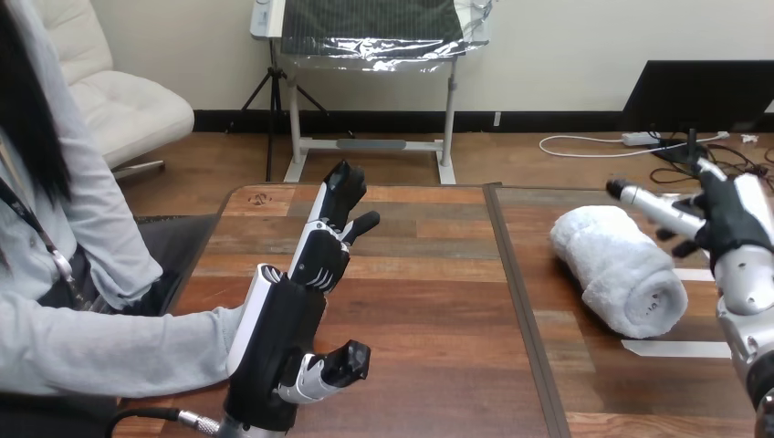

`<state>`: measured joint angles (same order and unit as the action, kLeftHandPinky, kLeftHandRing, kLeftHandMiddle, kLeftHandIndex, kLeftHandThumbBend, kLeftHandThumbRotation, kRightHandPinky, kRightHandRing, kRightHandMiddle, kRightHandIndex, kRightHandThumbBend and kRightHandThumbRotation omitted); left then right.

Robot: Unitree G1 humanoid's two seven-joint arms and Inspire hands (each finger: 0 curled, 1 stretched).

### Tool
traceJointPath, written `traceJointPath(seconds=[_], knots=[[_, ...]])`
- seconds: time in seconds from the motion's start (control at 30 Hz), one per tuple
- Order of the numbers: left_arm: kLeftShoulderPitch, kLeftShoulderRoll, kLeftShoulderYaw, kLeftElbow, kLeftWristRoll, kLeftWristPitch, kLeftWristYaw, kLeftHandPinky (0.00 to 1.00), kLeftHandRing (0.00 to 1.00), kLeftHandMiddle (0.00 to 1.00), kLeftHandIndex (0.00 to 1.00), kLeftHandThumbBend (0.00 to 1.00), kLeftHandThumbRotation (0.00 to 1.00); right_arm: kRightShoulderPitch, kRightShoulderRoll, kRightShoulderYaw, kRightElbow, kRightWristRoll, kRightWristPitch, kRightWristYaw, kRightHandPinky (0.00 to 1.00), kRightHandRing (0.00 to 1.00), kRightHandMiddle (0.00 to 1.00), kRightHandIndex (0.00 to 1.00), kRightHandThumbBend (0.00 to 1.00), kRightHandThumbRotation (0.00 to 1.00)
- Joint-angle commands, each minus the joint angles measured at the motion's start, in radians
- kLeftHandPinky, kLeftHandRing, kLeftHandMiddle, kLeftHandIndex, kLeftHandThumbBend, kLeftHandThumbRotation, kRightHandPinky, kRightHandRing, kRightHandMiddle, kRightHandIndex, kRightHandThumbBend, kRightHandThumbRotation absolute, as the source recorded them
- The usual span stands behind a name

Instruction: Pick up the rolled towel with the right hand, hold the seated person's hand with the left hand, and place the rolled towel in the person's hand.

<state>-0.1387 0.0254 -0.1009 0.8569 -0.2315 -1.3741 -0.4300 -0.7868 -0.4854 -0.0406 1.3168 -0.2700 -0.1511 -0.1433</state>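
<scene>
The white rolled towel [621,269] lies on the right part of the wooden table [420,274], its end face turned toward me. My right hand [730,219] hovers just right of it and slightly above, open, with its fingers [643,201] stretched left over the towel's far end; I cannot tell if they touch it. My left hand [274,338] stands upright at the table's left, open, with straight fingers [330,214] pointing away and the thumb bent low. The person's grey sleeve [109,351] reaches in from the left and ends behind this hand, which hides the person's hand.
A dark seam [516,301] splits the table into left and right boards. Strips of white tape [671,348] lie on the right board near the towel. The person sits close against the table's left edge.
</scene>
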Motion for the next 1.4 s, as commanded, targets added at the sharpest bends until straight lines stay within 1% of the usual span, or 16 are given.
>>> traceJointPath(seconds=[0.0,0.03,0.07,0.1,0.23,0.3,0.4,0.5,0.6,0.9,1.0,1.03,1.13,1.2,1.23,1.37], knots=[[-0.057,0.005,0.000,-0.015,-0.011,-0.017,-0.008,0.90,0.99,1.00,1.00,1.00,0.82,-0.084,-0.001,0.021,-0.008,-0.009,0.014,0.007,0.52,0.67,0.69,0.93,1.00,0.58],[-0.056,0.005,0.001,-0.015,-0.009,-0.018,-0.007,0.90,0.99,1.00,1.00,1.00,0.82,-0.084,0.001,0.025,-0.005,-0.013,0.026,0.009,0.50,0.65,0.67,0.93,1.00,0.58],[-0.055,0.005,0.002,-0.016,-0.007,-0.018,-0.007,0.90,0.99,1.00,1.00,1.00,0.82,-0.084,0.001,0.028,-0.004,-0.015,0.035,0.010,0.44,0.58,0.60,0.93,1.00,0.59],[-0.055,0.004,0.003,-0.016,-0.006,-0.018,-0.007,0.90,0.99,1.00,1.00,1.00,0.83,-0.084,0.002,0.030,-0.003,-0.017,0.041,0.011,0.41,0.55,0.58,0.93,1.00,0.59],[-0.054,0.002,0.004,-0.016,-0.003,-0.023,-0.006,0.89,0.99,1.00,1.00,1.00,0.83,-0.077,0.007,0.025,-0.002,-0.005,0.043,0.026,0.30,0.41,0.45,0.93,1.00,0.58],[-0.054,0.001,0.003,-0.018,-0.004,-0.023,-0.006,0.89,0.99,1.00,1.00,1.00,0.83,-0.075,0.008,0.023,-0.001,0.000,0.047,0.034,0.20,0.28,0.35,0.93,1.00,0.58],[-0.054,0.000,0.005,-0.014,-0.002,-0.029,-0.005,0.89,0.98,1.00,1.00,1.00,0.83,-0.067,0.005,0.052,0.000,-0.027,0.043,0.029,0.15,0.21,0.29,0.93,1.00,0.59],[-0.054,0.001,0.002,-0.014,-0.004,-0.033,-0.007,0.89,0.98,1.00,1.00,1.00,0.83,-0.064,0.010,0.037,0.002,-0.007,0.054,0.051,0.12,0.18,0.26,0.94,1.00,0.58],[-0.053,0.001,0.001,-0.016,-0.005,-0.035,-0.007,0.89,0.98,1.00,1.00,1.00,0.83,-0.056,0.013,0.040,0.002,-0.009,0.050,0.050,0.11,0.16,0.24,0.94,1.00,0.57],[-0.047,-0.001,0.000,-0.020,-0.008,-0.038,-0.005,0.89,0.98,1.00,1.00,1.00,0.83,-0.038,0.023,0.058,0.008,-0.024,0.059,0.048,0.13,0.20,0.28,0.93,1.00,0.54],[-0.046,-0.004,0.002,-0.020,-0.007,-0.040,-0.002,0.89,0.98,1.00,1.00,0.99,0.83,-0.027,0.026,0.056,0.009,-0.020,0.046,0.057,0.13,0.19,0.28,0.93,1.00,0.53],[-0.045,-0.004,0.002,-0.021,-0.006,-0.041,-0.001,0.89,0.98,1.00,1.00,0.99,0.83,-0.027,0.028,0.066,0.011,-0.028,0.058,0.060,0.13,0.18,0.28,0.93,1.00,0.53],[-0.043,-0.004,0.001,-0.024,-0.006,-0.041,-0.001,0.89,0.98,1.00,1.00,1.00,0.83,-0.025,0.031,0.078,0.016,-0.038,0.076,0.067,0.15,0.21,0.29,0.94,1.00,0.55],[-0.042,-0.004,0.000,-0.024,-0.006,-0.042,-0.001,0.89,0.98,1.00,1.00,0.99,0.82,-0.021,0.034,0.075,0.016,-0.033,0.075,0.071,0.19,0.28,0.35,0.94,1.00,0.55],[-0.041,-0.004,-0.003,-0.026,-0.010,-0.041,-0.003,0.89,0.98,1.00,1.00,0.99,0.82,-0.020,0.037,0.085,0.018,-0.041,0.081,0.066,0.21,0.31,0.37,0.94,1.00,0.55],[-0.041,-0.003,-0.006,-0.028,-0.011,-0.043,-0.005,0.90,0.98,1.00,1.00,0.99,0.82,-0.014,0.043,0.106,0.022,-0.059,0.093,0.057,0.27,0.36,0.43,0.93,1.00,0.57]])
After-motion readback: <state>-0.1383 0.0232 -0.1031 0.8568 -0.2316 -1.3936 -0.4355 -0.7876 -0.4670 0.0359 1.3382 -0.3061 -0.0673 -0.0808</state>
